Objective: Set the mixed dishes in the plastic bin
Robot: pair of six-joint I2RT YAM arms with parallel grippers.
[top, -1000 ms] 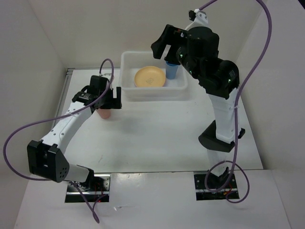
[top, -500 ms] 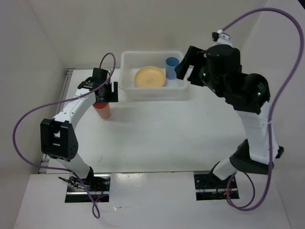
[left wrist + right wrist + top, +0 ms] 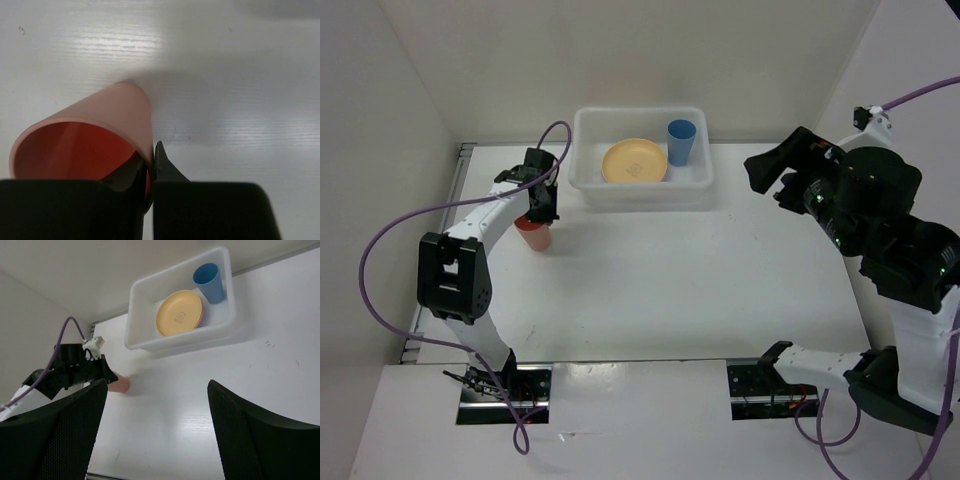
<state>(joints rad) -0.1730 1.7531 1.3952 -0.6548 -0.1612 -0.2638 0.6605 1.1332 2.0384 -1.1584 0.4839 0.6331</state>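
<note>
The red cup (image 3: 534,236) stands upright on the table left of the plastic bin (image 3: 640,194). My left gripper (image 3: 539,204) is shut on the cup's rim. In the left wrist view one finger is inside the red cup (image 3: 85,135) and the other outside, at my left gripper (image 3: 150,161). In the bin lie a yellow-orange plate (image 3: 634,160) and an upright blue cup (image 3: 681,141). A pink plate edge (image 3: 200,320) peeks from under the yellow-orange plate (image 3: 179,313). My right gripper (image 3: 766,172) hangs open and empty, right of the bin.
White walls close in the table at the back and on both sides. Purple cables (image 3: 390,240) loop from both arms. The right arm's elbow (image 3: 910,250) stands high over the table's right side. The arm bases (image 3: 505,385) sit at the near edge.
My left gripper has shut on the red cup's rim. The right arm has swung back to the right, away from the bin, with the blue cup left standing inside.
</note>
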